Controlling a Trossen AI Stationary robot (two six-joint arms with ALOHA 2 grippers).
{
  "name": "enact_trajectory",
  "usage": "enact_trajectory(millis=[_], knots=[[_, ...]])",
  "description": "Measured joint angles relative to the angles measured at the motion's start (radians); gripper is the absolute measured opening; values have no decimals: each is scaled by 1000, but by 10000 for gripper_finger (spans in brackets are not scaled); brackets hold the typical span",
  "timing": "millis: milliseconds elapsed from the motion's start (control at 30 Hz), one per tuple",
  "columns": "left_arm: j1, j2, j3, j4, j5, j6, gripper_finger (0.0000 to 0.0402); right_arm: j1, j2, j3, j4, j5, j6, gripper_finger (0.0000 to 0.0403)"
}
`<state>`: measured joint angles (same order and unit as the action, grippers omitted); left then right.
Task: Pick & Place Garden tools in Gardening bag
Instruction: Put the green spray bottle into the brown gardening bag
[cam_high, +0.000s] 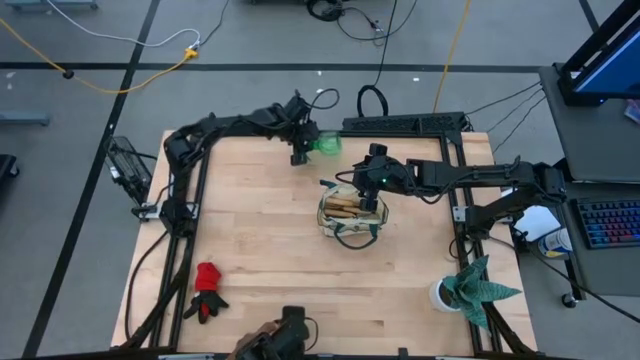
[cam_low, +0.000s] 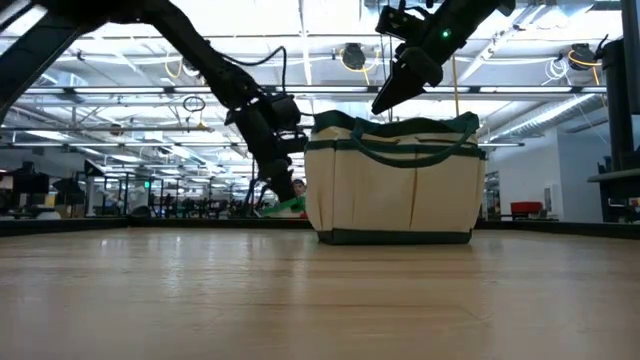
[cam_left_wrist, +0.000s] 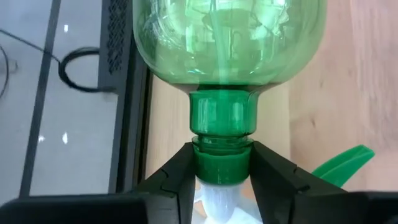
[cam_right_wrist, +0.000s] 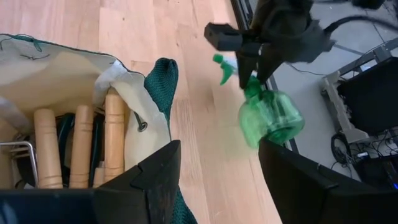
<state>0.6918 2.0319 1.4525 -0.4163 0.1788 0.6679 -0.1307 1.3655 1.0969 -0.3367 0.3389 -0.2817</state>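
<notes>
The green spray bottle (cam_high: 326, 143) hangs near the table's far edge, and my left gripper (cam_high: 300, 152) is shut on it; it also shows in the right wrist view (cam_right_wrist: 268, 118). The cream-and-green gardening bag (cam_high: 352, 212) stands at mid-table with several wooden-handled tools (cam_right_wrist: 79, 146) inside. My right gripper (cam_high: 372, 195) is open and empty above the bag's far rim. A red glove (cam_high: 206, 282) lies flat near the front left. A person's hand holds a black device at the near edge. My left gripper pinches the spray bottle's green neck collar (cam_left_wrist: 222, 163) between its two fingers, just below the round body and above the white spray head. The fingers come from above, pointing down, across the neck. The bottle is lifted off the table.
A spiky green plant in a white pot (cam_high: 470, 288) stands at the near right corner. A black power strip (cam_high: 400, 123) runs along the far edge behind the bottle. Bare wood lies between the bag and the glove.
</notes>
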Motion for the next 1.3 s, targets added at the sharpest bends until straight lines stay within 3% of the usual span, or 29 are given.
enact_trajectory(millis=[333, 533, 667, 1100, 1300], knots=[[-45, -122, 0, -39, -129, -29, 149, 0, 0, 0, 0, 0, 8, 210], [-69, -200, 0, -61, -147, -61, 127, 0, 0, 0, -14, 0, 75, 210], [-99, -254, 0, -65, -147, -85, 133, 1, 0, 0, -22, 0, 89, 210], [-280, -330, 0, -104, -176, -136, 128, 2, -1, 0, -134, 0, 192, 210], [-366, -329, 0, -95, -214, -175, 149, 19, -21, 0, -169, 0, 218, 210]])
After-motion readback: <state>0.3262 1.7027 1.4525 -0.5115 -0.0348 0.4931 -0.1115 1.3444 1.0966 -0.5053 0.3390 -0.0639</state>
